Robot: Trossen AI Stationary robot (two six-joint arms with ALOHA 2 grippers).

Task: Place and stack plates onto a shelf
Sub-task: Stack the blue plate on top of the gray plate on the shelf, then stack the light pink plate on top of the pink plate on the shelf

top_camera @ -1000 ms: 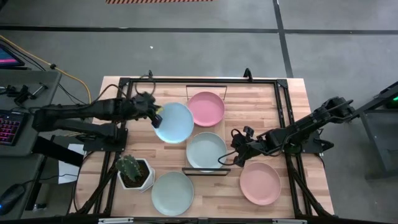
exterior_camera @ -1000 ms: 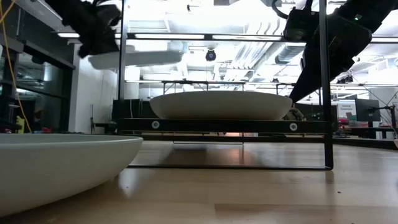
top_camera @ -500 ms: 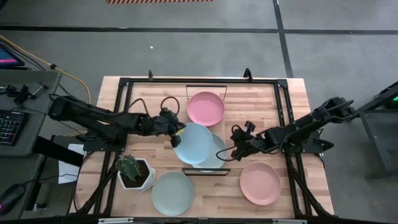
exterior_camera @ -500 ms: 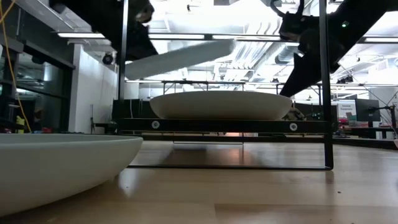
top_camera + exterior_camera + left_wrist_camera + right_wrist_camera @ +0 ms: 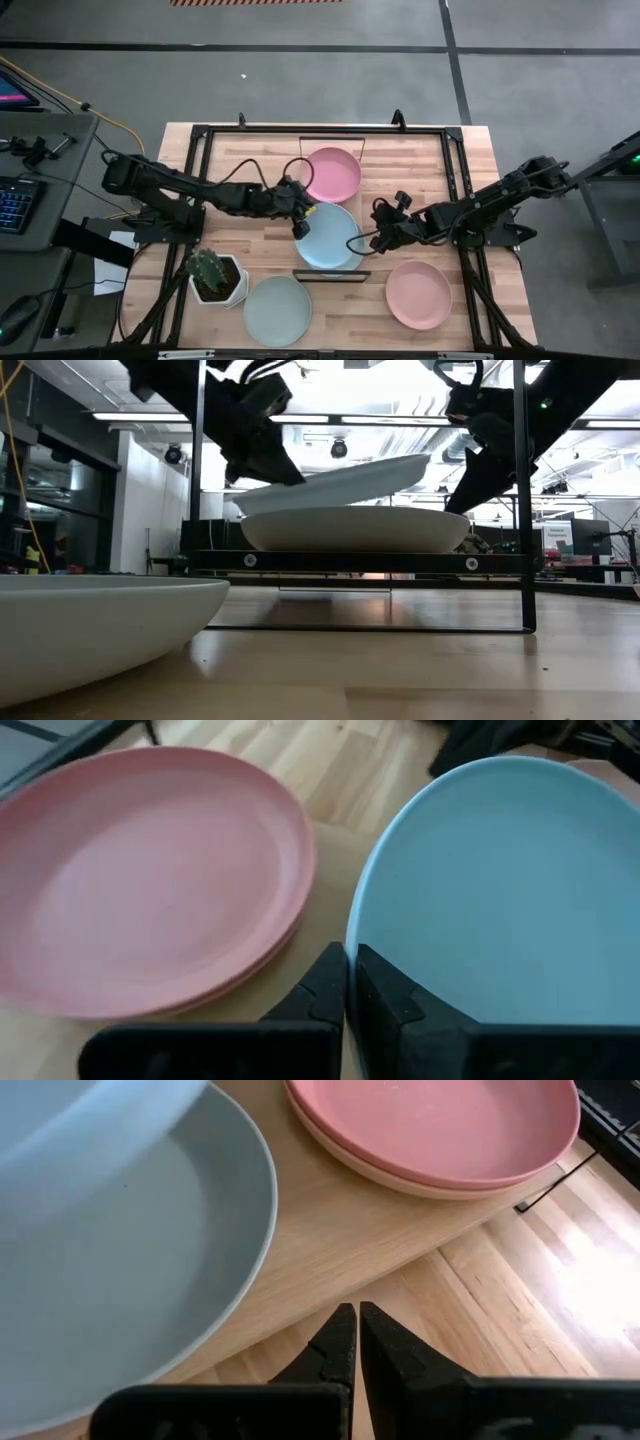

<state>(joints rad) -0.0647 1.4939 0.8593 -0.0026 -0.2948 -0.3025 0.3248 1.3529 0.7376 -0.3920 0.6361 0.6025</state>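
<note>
My left gripper (image 5: 300,212) is shut on a light blue plate (image 5: 332,238) and holds it tilted over the mint plate (image 5: 350,530) that rests on the shelf (image 5: 350,561). In the low view the blue plate (image 5: 340,480) slopes, with its held side low near the mint plate's rim; whether they touch I cannot tell. Pink plates (image 5: 332,173) lie on the shelf's far half. My right gripper (image 5: 378,236) is shut and hovers just right of the shelf, touching nothing. My left gripper pinches the blue plate's rim (image 5: 352,935) between its two fingers, on the plate's side toward the table's left. The fingers come in from the left, slanting down. The plate is lifted and tilted, its free side (image 5: 420,462) higher than the held side.
A pink plate (image 5: 418,293) lies on the table near the right front, a mint plate (image 5: 277,310) near the front centre, and a white cactus pot (image 5: 213,276) left of it. A black frame (image 5: 455,150) rings the table.
My left gripper has moved toward the table's right and down, carrying the blue plate from left of the shelf to above the mint plate. The plate has gone from level to tilted, with its held side sinking toward the mint plate.
</note>
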